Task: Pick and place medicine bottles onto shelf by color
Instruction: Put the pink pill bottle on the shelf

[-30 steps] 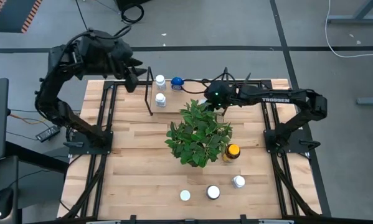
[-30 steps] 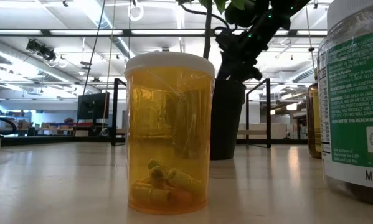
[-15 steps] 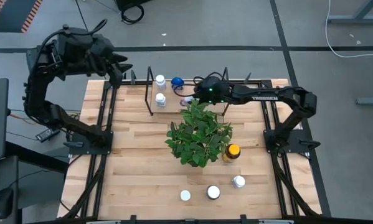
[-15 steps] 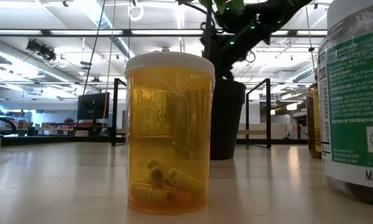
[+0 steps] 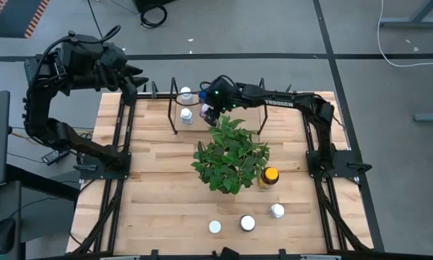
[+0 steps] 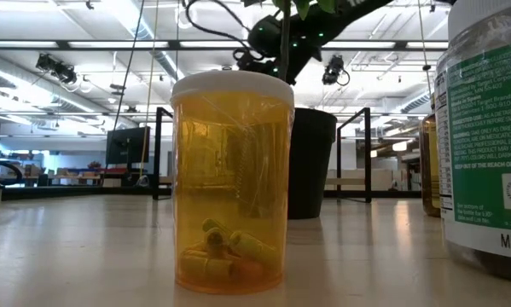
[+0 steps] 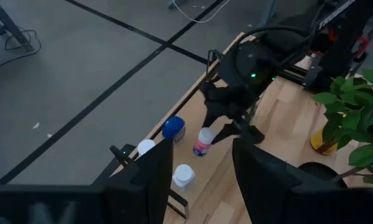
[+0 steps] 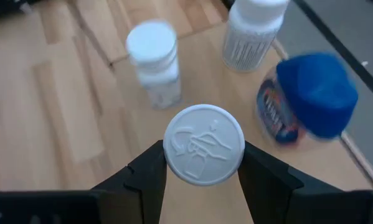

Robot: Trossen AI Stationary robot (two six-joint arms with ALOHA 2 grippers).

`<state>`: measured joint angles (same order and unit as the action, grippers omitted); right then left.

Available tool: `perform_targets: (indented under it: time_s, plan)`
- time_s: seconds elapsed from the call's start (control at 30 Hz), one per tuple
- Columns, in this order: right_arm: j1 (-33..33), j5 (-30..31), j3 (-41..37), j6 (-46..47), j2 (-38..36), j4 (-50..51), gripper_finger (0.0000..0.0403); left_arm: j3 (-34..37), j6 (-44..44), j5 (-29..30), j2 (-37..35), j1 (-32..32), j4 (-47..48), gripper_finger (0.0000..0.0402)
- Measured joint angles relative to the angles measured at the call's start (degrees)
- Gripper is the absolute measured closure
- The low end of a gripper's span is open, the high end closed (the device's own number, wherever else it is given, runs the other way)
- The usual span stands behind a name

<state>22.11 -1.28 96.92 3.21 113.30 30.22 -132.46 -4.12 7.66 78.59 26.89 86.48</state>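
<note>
**White-capped bottle carried at the shelf, far edge of the table**

Amber plastic fills the low view: an amber bottle (image 6: 231,182) with a pale cap stands close to the lens and blocks the middle of the table, and a large labelled bottle (image 6: 485,136) is cut off at the picture's right edge. From above, the potted plant (image 5: 230,154) hides part of the table's middle, and the right gripper's dark fingers show just behind it.

The right wrist view settles the grip. Both dark fingers (image 8: 142,177) press the sides of a white-capped bottle (image 8: 203,144), whose round cap bears an embossed opening pictogram; the left wrist view shows the same bottle (image 7: 203,141) tilted, with a pinkish label. It is held above the wood beside three standing bottles at the black wire shelf (image 5: 174,108): two white bottles (image 8: 152,62) and a blue bottle (image 8: 307,96) with a printed label.

The left gripper (image 7: 202,171) waits raised off the table's far-left corner, its fingers apart and holding nothing.

An amber bottle with a yellow cap (image 5: 269,175) stands beside the plant; three white-capped bottles (image 5: 246,223) stand near the front edge.
</note>
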Motion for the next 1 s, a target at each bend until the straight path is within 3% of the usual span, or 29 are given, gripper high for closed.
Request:
perform_targets:
  time_s: [0.3, 0.43, 1.0]
  plan:
    - [0.16, 0.28, 11.53, 0.29, 6.92, 13.10, 0.0219, 0.00, -0.17, 0.00, -0.07, 0.00, 0.00, 0.0230]
    - [-0.38, 1.29, 13.09, 0.51, 8.10, 18.34, 0.0218, 0.00, -0.16, 0.00, -0.07, 0.00, -0.02, 0.0230]
    - [-0.39, 3.76, 13.14, 2.60, 8.08, 15.83, 0.0217, 0.00, 1.51, 0.20, 0.90, 0.00, -3.70, 0.0230]
